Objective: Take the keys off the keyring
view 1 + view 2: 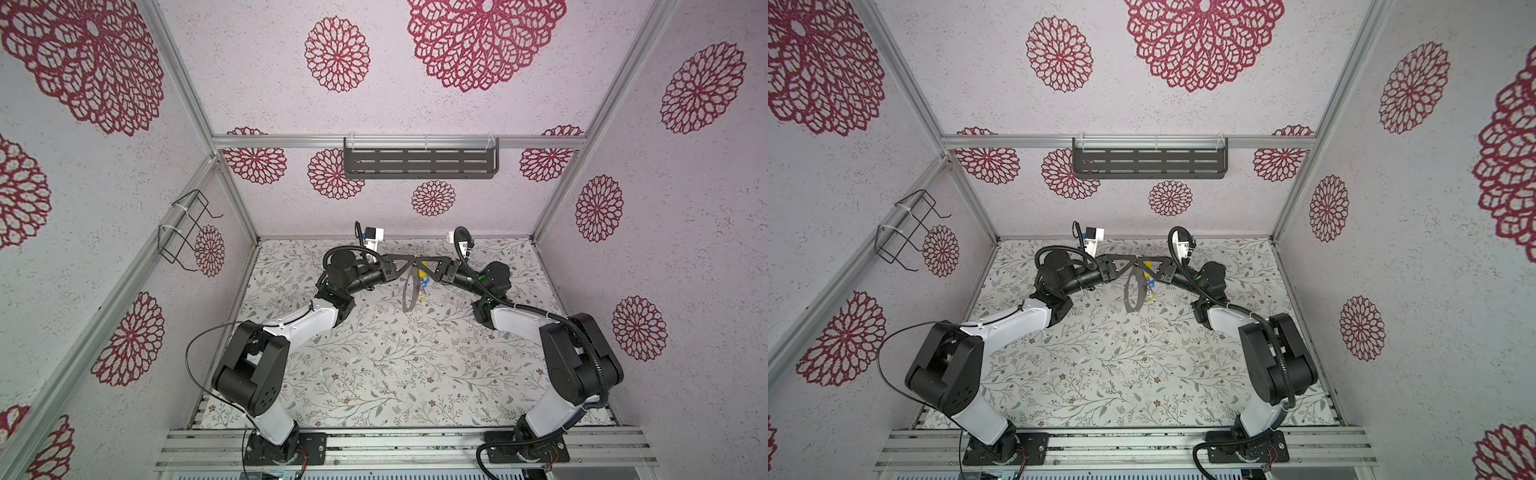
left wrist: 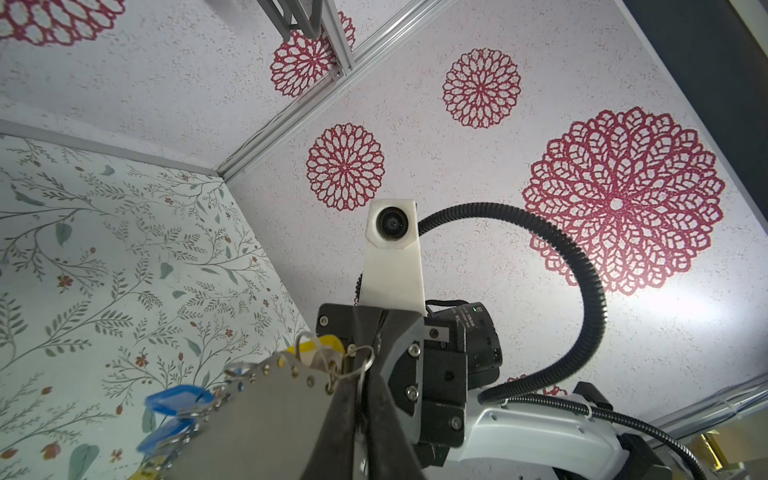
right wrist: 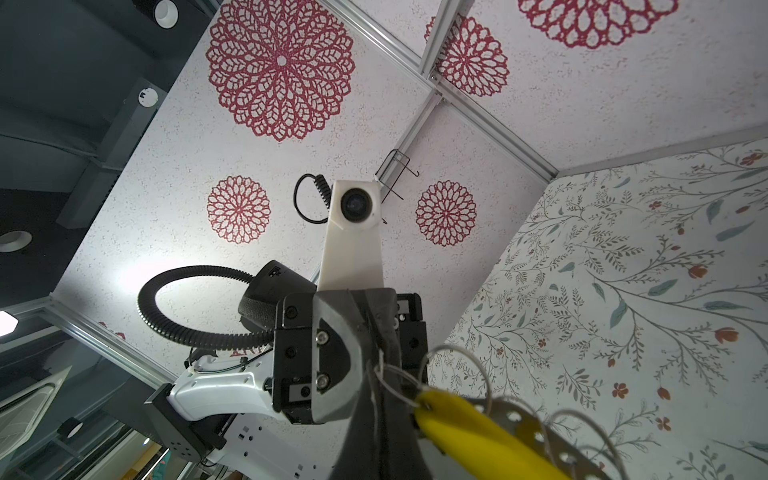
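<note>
Left black gripper (image 1: 409,262) clamped on the rim of the large flat grey-brown keyring (image 1: 408,307), hanging above the floral tabletop (image 1: 395,353), yellow and blue oblong plastic key tags (image 1: 422,284) at its right, right black gripper (image 1: 424,263) pinching one tag's wire loop (image 3: 388,376).

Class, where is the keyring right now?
In both top views the keyring hangs on edge above the table's far middle, just beneath the meeting tips of the left gripper and right gripper.
</note>
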Controlling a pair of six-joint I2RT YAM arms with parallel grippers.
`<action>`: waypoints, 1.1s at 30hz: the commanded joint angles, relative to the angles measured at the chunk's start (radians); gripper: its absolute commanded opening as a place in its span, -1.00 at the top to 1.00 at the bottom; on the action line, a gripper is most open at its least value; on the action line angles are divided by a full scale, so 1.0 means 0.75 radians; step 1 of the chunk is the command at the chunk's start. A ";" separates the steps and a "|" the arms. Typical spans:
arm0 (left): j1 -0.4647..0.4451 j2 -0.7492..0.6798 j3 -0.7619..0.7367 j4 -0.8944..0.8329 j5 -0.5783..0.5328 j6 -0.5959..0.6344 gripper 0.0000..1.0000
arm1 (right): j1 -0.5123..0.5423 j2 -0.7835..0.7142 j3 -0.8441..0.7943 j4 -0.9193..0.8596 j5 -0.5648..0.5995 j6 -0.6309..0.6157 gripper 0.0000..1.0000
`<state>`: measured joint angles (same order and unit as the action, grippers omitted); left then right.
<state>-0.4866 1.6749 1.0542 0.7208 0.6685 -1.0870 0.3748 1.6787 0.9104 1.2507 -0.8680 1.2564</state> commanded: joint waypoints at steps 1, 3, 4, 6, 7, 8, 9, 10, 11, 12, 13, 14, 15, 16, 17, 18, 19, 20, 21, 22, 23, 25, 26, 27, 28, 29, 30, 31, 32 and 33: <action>-0.015 -0.009 -0.007 0.025 0.022 0.002 0.90 | 0.018 -0.030 0.057 0.039 -0.032 -0.046 1.00; -0.014 -0.006 -0.002 0.026 0.034 -0.002 1.00 | 0.016 -0.048 0.042 -0.008 -0.027 -0.084 1.00; -0.015 -0.006 0.003 0.023 0.037 0.000 1.00 | 0.017 -0.055 0.039 -0.026 -0.026 -0.099 1.00; -0.014 -0.008 0.006 0.017 0.041 0.002 1.00 | 0.017 -0.066 0.034 -0.064 -0.027 -0.127 1.00; -0.015 -0.010 0.007 0.018 0.041 0.003 1.00 | 0.017 -0.070 0.034 -0.078 -0.027 -0.137 1.00; -0.015 -0.012 0.006 0.017 0.039 0.008 1.00 | 0.017 -0.072 0.034 -0.093 -0.029 -0.146 1.00; -0.015 -0.013 0.005 0.012 0.039 0.012 1.00 | 0.018 -0.076 0.032 -0.108 -0.030 -0.158 1.00; -0.016 -0.016 0.006 0.002 0.037 0.020 1.00 | 0.017 -0.081 0.032 -0.129 -0.031 -0.171 1.00; -0.014 -0.020 0.005 -0.013 0.038 0.038 1.00 | 0.018 -0.088 0.032 -0.162 -0.031 -0.190 1.00; -0.015 -0.029 0.005 -0.036 0.036 0.057 1.00 | 0.016 -0.099 0.032 -0.203 -0.029 -0.224 1.00; -0.014 -0.036 0.009 -0.068 0.032 0.086 1.00 | 0.018 -0.109 0.032 -0.241 -0.027 -0.250 1.00; -0.015 -0.050 0.014 -0.110 0.021 0.123 1.00 | 0.017 -0.126 0.031 -0.296 -0.021 -0.289 1.00; -0.015 -0.070 0.020 -0.164 0.008 0.176 1.00 | 0.016 -0.146 0.036 -0.368 -0.015 -0.343 1.00; -0.016 -0.089 0.027 -0.221 -0.008 0.224 1.00 | 0.018 -0.163 0.039 -0.432 -0.007 -0.384 1.00; -0.021 -0.114 0.030 -0.295 -0.051 0.279 1.00 | 0.019 -0.188 0.044 -0.524 0.007 -0.455 1.00; -0.028 -0.142 0.031 -0.362 -0.101 0.333 1.00 | 0.018 -0.211 0.048 -0.603 0.023 -0.525 1.00; -0.035 -0.164 0.028 -0.415 -0.134 0.383 1.00 | 0.020 -0.229 0.050 -0.659 0.036 -0.573 1.00; -0.042 -0.186 0.024 -0.453 -0.176 0.433 1.00 | 0.020 -0.245 0.054 -0.705 0.049 -0.614 1.00; -0.047 -0.202 0.011 -0.467 -0.210 0.468 1.00 | 0.021 -0.254 0.058 -0.740 0.052 -0.639 1.00; -0.047 -0.209 0.006 -0.472 -0.221 0.480 1.00 | 0.021 -0.256 0.062 -0.752 0.051 -0.647 1.00; -0.046 -0.212 0.005 -0.478 -0.218 0.487 1.00 | 0.020 -0.258 0.063 -0.756 0.047 -0.651 1.00; -0.046 -0.208 0.018 -0.492 -0.201 0.498 1.00 | 0.023 -0.257 0.064 -0.753 0.045 -0.649 1.00; -0.049 -0.206 0.022 -0.496 -0.196 0.498 1.00 | 0.024 -0.257 0.064 -0.753 0.045 -0.650 1.00; -0.050 -0.206 0.024 -0.497 -0.193 0.497 1.00 | 0.025 -0.258 0.064 -0.752 0.043 -0.649 1.00; -0.050 -0.208 0.029 -0.505 -0.199 0.492 1.00 | 0.025 -0.259 0.064 -0.754 0.043 -0.648 1.00; -0.048 -0.208 0.039 -0.525 -0.199 0.494 1.00 | 0.026 -0.262 0.065 -0.760 0.045 -0.650 0.96; -0.045 -0.208 0.055 -0.556 -0.198 0.495 1.00 | 0.023 -0.270 0.070 -0.777 0.049 -0.661 0.75; -0.043 -0.203 0.079 -0.599 -0.191 0.503 1.00 | 0.021 -0.277 0.077 -0.806 0.055 -0.678 0.53; -0.038 -0.194 0.120 -0.666 -0.163 0.515 1.00 | 0.017 -0.289 0.085 -0.860 0.068 -0.708 0.34; -0.034 -0.179 0.164 -0.733 -0.118 0.540 1.00 | 0.009 -0.306 0.092 -0.917 0.086 -0.748 0.29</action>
<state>-0.5182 1.5398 1.0904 0.2630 0.5396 -0.7345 0.3935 1.5066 0.9401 0.6319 -0.8326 0.7826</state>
